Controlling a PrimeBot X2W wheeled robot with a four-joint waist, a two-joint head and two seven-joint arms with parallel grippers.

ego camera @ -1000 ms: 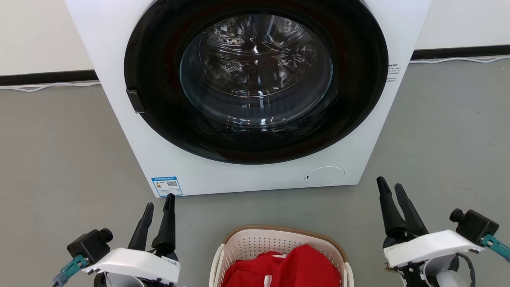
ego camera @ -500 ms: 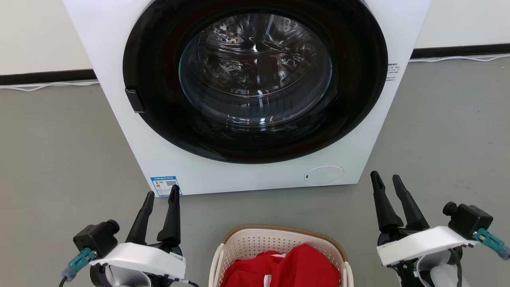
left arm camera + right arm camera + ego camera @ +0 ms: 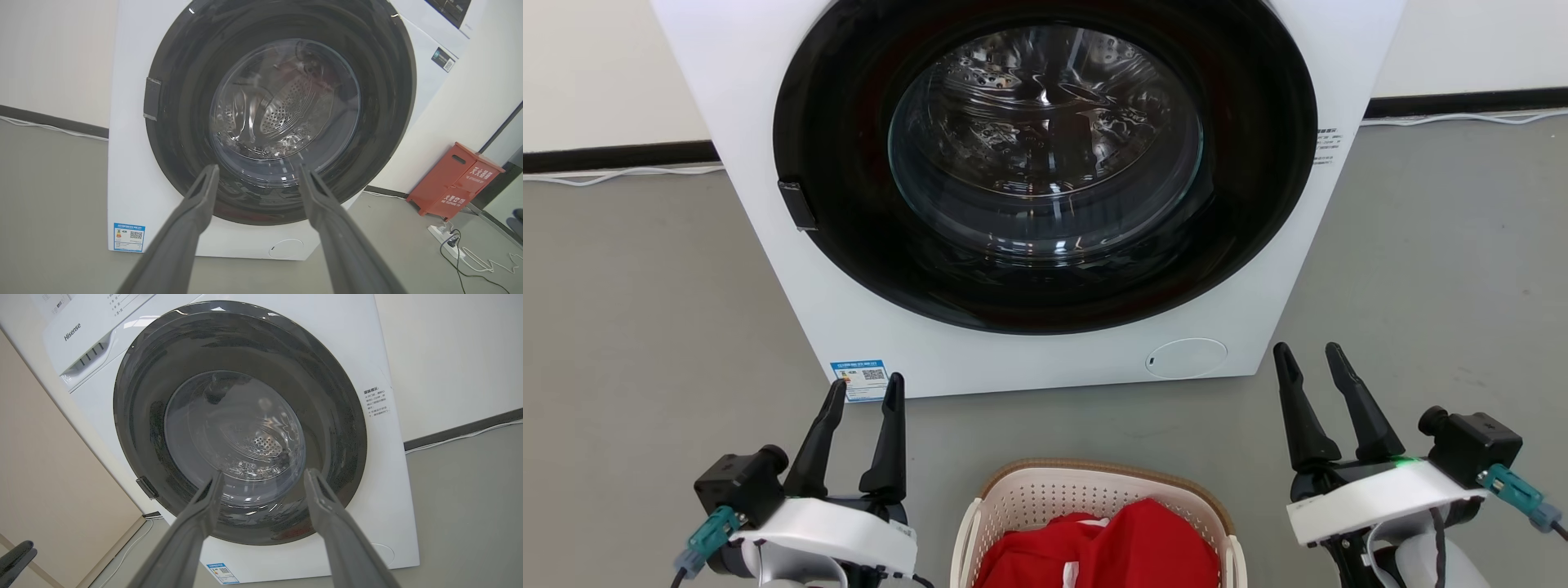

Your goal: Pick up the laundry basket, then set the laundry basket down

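both grippers have stayed wide open in the last second and edged inward: left gripper and right gripper, empty, flank the basket, resting on the floor before the washer. looks like readying to take its handles.

We've got the laundry basket low at the centre of the head view, sitting upright on the grey floor, near the front of the washing machine but clear of it. We can see its cream-white perforated wall, rounded corners and a tan woven-look rim along the far edge. White loop handles show on both sides. Red cloth is heaped inside, reaching about rim height. The near half is cut off by the frame's bottom edge.
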